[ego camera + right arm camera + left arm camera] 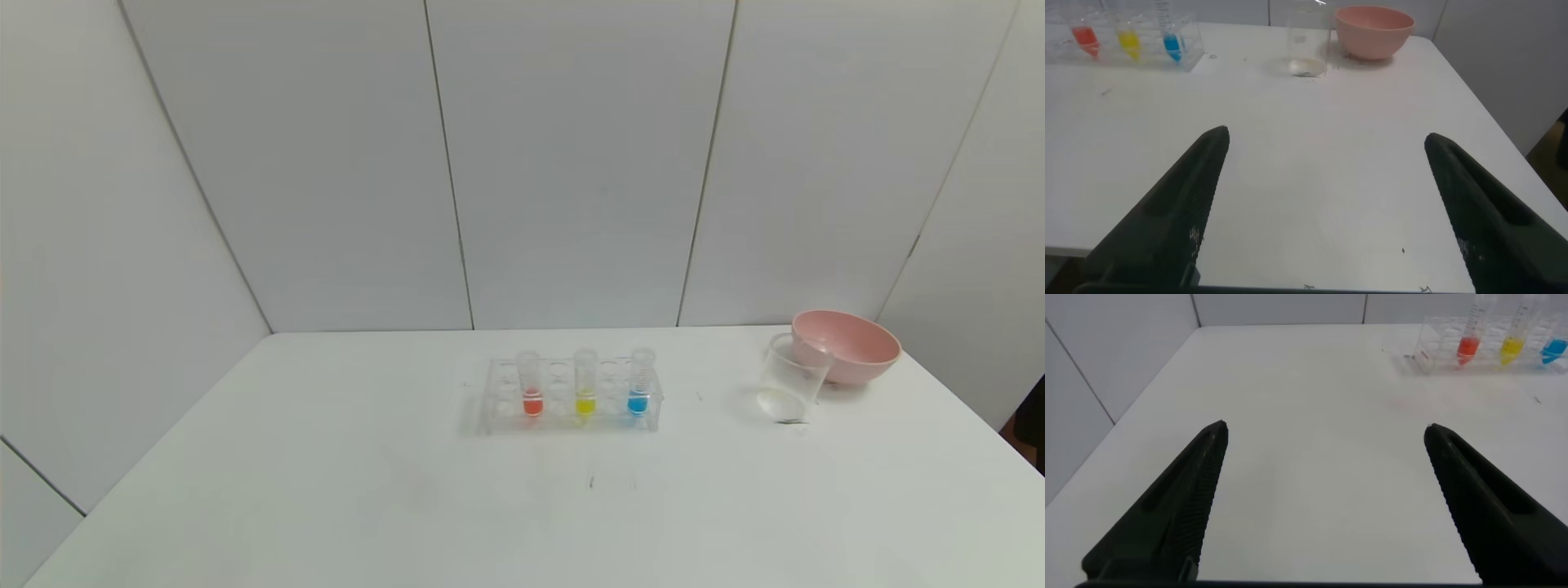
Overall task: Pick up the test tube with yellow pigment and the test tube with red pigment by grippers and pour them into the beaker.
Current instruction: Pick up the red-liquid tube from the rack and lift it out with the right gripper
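A clear rack stands mid-table with three upright tubes. The test tube with red pigment is on the left, the test tube with yellow pigment in the middle, a blue one on the right. The clear beaker stands to the right, beside the pink bowl. Both arms are out of the head view. My left gripper is open and empty over bare table, with the red tube and yellow tube far off. My right gripper is open and empty, with the beaker and tubes far off.
A pink bowl sits at the back right, touching the beaker; it also shows in the right wrist view. White walls close the back and left. The table's right edge runs close to the bowl.
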Robot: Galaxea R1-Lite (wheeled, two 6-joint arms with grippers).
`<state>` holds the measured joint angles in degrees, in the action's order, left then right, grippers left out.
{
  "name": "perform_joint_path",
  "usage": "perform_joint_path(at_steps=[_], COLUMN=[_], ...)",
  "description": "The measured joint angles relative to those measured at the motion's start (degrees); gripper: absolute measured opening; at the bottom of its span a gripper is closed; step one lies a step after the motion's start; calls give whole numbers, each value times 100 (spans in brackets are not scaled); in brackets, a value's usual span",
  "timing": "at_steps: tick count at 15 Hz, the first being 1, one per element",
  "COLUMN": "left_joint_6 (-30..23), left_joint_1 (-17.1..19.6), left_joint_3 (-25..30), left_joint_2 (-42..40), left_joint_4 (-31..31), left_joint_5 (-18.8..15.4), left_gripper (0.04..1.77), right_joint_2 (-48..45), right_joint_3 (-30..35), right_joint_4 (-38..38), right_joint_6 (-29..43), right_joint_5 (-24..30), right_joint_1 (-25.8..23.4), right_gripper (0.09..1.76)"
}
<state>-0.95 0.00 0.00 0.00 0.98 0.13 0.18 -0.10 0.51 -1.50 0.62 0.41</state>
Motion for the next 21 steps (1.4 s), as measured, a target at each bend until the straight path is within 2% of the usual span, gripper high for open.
perform_joint_path(at_steps=[21], left_joint_6=[0], left_joint_1=[0], left_joint_3=[0], left_joint_2=[0], left_joint_4=[0], left_joint_5=[2], left_gripper=[172], right_joint_2=[0], right_joint_3=[0], right_joint_4=[-27], right_joint_6=[129], right_joint_5=[-98], right_joint_1=[0], right_gripper=[171])
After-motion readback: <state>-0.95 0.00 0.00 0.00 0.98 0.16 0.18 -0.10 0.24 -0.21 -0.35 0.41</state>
